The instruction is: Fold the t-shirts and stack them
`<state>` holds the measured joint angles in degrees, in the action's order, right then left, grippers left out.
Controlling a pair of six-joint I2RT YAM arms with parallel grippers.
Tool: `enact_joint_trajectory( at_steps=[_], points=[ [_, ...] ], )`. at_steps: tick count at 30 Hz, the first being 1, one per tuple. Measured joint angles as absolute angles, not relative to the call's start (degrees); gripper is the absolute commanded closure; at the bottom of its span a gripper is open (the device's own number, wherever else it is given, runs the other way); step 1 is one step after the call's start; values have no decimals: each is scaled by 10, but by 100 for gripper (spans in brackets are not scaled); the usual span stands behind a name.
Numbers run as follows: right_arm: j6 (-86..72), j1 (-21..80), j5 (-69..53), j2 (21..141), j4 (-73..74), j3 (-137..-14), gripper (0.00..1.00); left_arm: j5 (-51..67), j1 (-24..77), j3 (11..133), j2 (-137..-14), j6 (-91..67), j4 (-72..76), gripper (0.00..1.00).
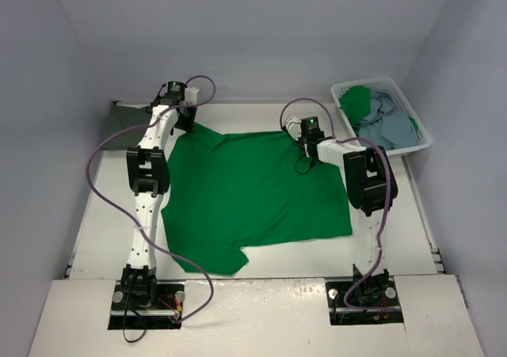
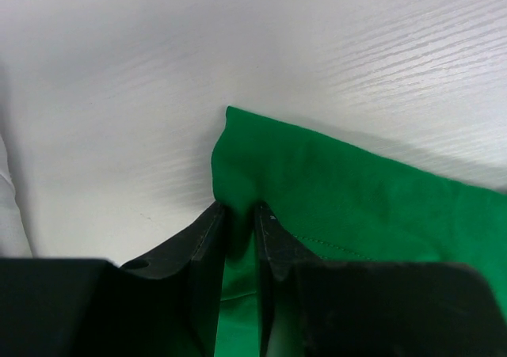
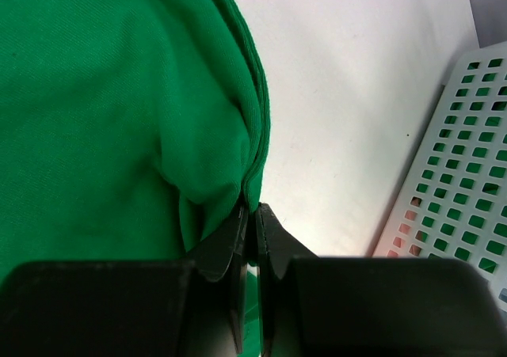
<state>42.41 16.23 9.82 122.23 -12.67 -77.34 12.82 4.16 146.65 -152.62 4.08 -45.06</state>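
1. While nipped almost together on a raised fold of the green t-shirt [image 2: 341,206]: left gripper [image 2: 242,210], cloth squeezed between both fingers, bare white table [image 2: 119,96] just beyond the tips.
2. Same grip in top view: at the shirt's far-left corner, arm stretched out over the left edge of the cloth.
3. Right gripper [image 3: 253,210]: pressed tight on a doubled, seamed edge of the same green t-shirt, cloth bunched up left of the fingers.
4. In top view: holding at the shirt's far-right corner.
5. Green t-shirt itself: spread mostly flat mid-table between both arms, lightly wrinkled, one sleeve poking out near-left.
6. Dark grey-olive cloth [image 1: 127,119]: far-left table edge, just beside left gripper; folded or not, cannot tell.
7. White basket [image 1: 371,81]: far right, near right gripper, apart from the spread shirt.
8. Inside basket: second green shirt [image 1: 356,102] and light blue shirt [image 1: 394,121], both crumpled, touching each other.
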Motion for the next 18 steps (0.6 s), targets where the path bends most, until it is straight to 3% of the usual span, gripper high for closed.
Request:
enact_joint_trajectory(
  at_steps=[10, 15, 18],
  points=[
    [424, 162, 98, 1222, -127, -773, 100, 118, 42, 1455, -1519, 41, -449, 84],
    [424, 163, 98, 1222, -127, -773, 100, 115, 42, 1455, -1517, 44, -449, 59],
    [424, 163, 98, 1222, -127, -772, 100, 112, 42, 1455, -1517, 44, -449, 59]
  ],
)
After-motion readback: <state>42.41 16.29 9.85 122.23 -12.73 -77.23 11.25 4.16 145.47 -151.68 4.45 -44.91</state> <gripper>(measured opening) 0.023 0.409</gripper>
